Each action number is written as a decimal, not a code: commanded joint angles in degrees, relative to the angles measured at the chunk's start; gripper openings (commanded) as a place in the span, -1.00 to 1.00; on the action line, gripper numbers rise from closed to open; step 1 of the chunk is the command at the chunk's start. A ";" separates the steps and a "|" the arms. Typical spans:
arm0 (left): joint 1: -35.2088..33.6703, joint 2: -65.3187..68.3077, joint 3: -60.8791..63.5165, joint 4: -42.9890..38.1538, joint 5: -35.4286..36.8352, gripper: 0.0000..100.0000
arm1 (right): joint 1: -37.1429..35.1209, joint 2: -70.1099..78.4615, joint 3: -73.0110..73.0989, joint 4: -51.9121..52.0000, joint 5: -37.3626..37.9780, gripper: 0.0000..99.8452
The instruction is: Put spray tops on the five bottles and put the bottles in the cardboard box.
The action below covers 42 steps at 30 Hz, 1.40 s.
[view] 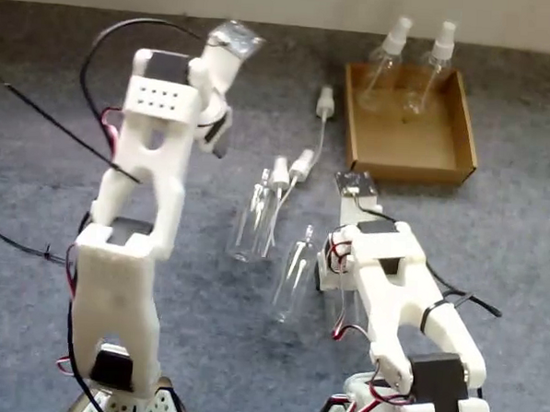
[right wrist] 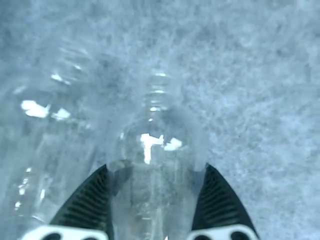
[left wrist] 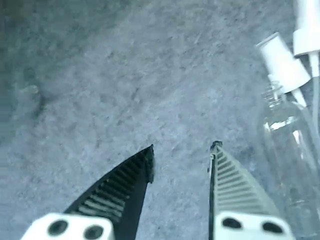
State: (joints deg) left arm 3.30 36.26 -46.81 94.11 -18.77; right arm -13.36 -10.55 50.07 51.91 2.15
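Note:
My right gripper [right wrist: 155, 170] is shut on a clear uncapped bottle [right wrist: 152, 145] lying on the grey carpet, neck pointing away from the fingers. A second uncapped bottle [view: 295, 267] lies right beside it. In the high view that gripper [view: 332, 269] sits low at the front. My left gripper [left wrist: 182, 150] hangs open over bare carpet, left of a third clear bottle [view: 254, 216] and two loose spray tops [view: 291, 166]. Another spray top [view: 325, 102] lies farther back. Two capped bottles [view: 407, 70] rest in the cardboard box [view: 465, 133].
Grey carpet covers the table. Black cables trail from the left arm [view: 148, 162] over the left side. The box stands at the back right, with open carpet in front of it and at the far left.

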 commanded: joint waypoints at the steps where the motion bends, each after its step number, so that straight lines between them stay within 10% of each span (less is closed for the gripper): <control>1: 5.23 4.53 -11.30 2.55 2.90 -0.63 | 1.19 0.13 0.48 -2.24 0.79 -0.99; 17: 12.88 15.34 -14.37 -10.29 27.25 -0.45 | 3.38 0.57 1.01 -6.64 1.93 -0.99; 42: 10.68 25.71 -17.45 -13.98 38.51 -0.45 | 3.38 0.57 1.01 -6.64 2.20 -0.99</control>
State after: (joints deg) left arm 15.34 63.16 -60.97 79.87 17.36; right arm -11.52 -10.37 50.95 47.78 3.30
